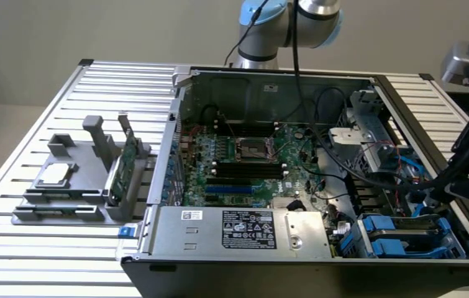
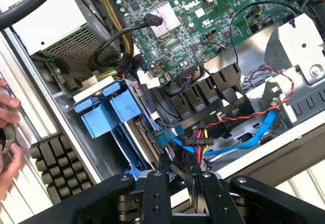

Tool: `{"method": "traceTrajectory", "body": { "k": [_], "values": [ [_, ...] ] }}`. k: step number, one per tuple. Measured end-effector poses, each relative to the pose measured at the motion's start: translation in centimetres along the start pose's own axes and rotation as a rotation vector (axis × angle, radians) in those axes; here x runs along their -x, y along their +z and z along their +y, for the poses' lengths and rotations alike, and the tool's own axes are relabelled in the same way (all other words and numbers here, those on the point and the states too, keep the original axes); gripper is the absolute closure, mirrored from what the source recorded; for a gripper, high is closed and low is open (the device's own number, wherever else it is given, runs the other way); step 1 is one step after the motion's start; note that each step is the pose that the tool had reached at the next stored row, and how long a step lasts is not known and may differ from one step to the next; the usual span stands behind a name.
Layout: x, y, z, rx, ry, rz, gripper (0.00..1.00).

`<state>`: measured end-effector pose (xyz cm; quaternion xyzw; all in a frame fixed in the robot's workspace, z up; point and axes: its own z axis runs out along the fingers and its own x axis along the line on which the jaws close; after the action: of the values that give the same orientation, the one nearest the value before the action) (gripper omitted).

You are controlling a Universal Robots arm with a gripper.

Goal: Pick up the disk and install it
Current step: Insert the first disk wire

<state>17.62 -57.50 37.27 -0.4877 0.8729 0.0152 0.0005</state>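
Blue-railed, the disk (image 1: 407, 236) sits in the drive bay (image 2: 144, 132) at the exterior view's lower right, my gripper (image 2: 179, 167) hovering near it with jaws slightly apart on something, so I judge seating it wants a square push along the rails, clear of the cables (image 2: 244, 141).

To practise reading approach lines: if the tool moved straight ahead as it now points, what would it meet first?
Probably the cable bundle just ahead of the tool; depth is unclear.
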Motion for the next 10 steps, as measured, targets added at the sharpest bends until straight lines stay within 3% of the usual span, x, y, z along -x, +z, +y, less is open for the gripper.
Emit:
{"method": "traceTrajectory", "body": {
  "k": [10],
  "values": [
    [0.00, 0.00, 0.00, -0.0028, 0.174, -0.0045, 0.73]
  ]
}}
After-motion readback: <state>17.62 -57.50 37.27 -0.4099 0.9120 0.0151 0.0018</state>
